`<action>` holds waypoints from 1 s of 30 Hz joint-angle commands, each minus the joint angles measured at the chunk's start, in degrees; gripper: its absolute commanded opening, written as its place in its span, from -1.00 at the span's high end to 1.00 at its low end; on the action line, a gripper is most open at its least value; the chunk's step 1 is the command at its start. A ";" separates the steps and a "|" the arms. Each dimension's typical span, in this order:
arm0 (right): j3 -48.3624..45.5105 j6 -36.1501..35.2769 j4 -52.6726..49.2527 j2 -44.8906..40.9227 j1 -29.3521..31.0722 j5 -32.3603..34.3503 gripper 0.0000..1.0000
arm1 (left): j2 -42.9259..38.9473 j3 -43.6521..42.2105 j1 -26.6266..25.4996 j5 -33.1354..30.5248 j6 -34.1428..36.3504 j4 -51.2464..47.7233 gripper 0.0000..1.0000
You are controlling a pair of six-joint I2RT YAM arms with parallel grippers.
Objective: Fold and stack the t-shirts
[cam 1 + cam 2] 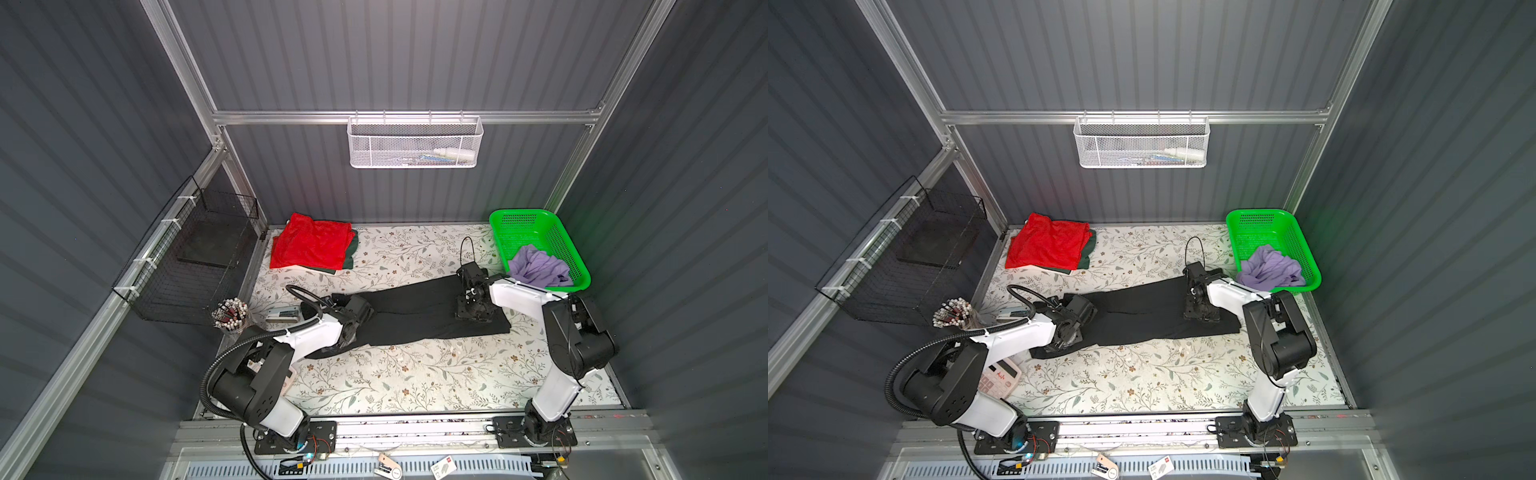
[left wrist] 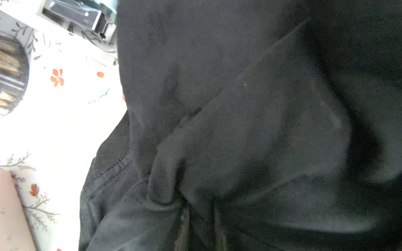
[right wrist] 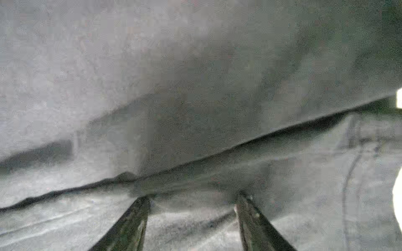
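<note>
1. Black t-shirt (image 1: 415, 311): I see it lying as a long narrow band across the middle of the desk (image 1: 415, 382), running from near the left edge toward the right edge. Both arms reach down onto it.

2. Left pincer (image 1: 348, 334): it is lowered onto the left end of the black t-shirt. In the left wrist view, bunched black cloth fills the frame. This pincer is narrow and seems to be holding cloth.

3. Right pincer (image 3: 193, 197): it is on the right part of the band. In the right wrist view its fingers (image 3: 130, 223) stand apart, with their tips against a fold edge of the black cloth.

4. Red t-shirt (image 1: 309, 245): folded, at the far left corner of the desk. It lies on top of the dark green t-shirt (image 1: 351, 253), whose edge shows along the right side.

5. Lavender t-shirt (image 1: 538, 268): crumpled inside the green basket (image 1: 519, 218) at the far right corner.
</note>
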 commanded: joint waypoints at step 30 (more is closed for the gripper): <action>-2.11 0.76 -1.39 -10.39 -3.73 -1.32 -0.32 | -4.80 13.58 3.33 -7.61 7.43 -10.77 -0.37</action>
